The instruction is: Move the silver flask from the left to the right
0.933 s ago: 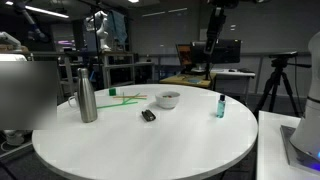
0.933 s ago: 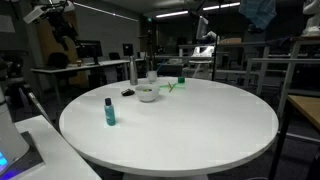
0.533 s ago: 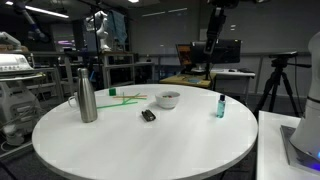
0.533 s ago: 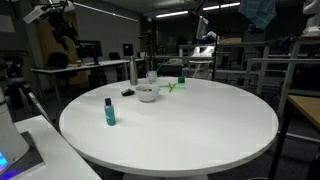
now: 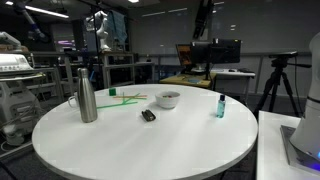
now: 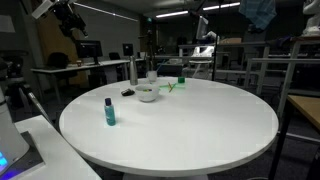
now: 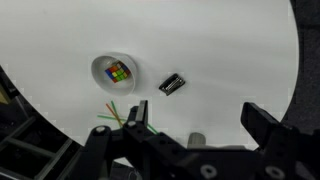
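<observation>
The silver flask [image 5: 87, 92] stands upright near the table's edge; it also shows in an exterior view [image 6: 132, 71] at the far side. In the wrist view only its grey top [image 7: 195, 140] shows, low in the picture between the finger bases. My gripper [image 7: 197, 107] is open and empty, looking down at a slant on the white table [image 7: 230, 50]. In both exterior views it hangs high above the table [image 5: 201, 30] [image 6: 72, 22], far from the flask.
A white bowl [image 5: 167, 99] [image 7: 117, 72] holds a coloured cube. A small black object [image 5: 148, 115] [image 7: 171, 84] lies beside it. Green sticks [image 5: 125, 97] [image 7: 120, 118] lie near the flask. A small teal bottle [image 5: 220, 105] [image 6: 109, 111] stands apart from them.
The arm has shifted a little sideways high above the table. The things on the table have not moved.
</observation>
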Motion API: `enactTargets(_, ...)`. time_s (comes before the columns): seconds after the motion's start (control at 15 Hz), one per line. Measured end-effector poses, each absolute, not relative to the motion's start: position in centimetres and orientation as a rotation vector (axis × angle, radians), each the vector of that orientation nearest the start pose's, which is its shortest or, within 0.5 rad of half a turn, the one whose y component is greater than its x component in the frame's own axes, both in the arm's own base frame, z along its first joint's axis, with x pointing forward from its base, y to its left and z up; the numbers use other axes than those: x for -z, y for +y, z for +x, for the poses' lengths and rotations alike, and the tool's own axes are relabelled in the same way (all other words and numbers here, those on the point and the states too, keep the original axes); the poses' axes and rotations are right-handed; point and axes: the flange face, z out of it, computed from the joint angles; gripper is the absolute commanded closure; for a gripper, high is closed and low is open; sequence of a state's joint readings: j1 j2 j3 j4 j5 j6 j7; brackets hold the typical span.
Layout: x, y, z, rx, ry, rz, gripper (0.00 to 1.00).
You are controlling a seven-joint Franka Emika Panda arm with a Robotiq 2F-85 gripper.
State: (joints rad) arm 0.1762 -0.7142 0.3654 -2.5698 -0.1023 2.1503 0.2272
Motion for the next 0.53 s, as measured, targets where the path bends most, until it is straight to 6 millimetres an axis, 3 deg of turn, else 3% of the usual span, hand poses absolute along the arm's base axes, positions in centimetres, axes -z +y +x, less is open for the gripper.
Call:
enactTargets(0.33,-54.8,20.1,36.3,0.744,-0.647,-3.262,0.0)
enactTargets(0.53,-55.2,22.0,39.4,0.738,-0.7,-3.234,0.0)
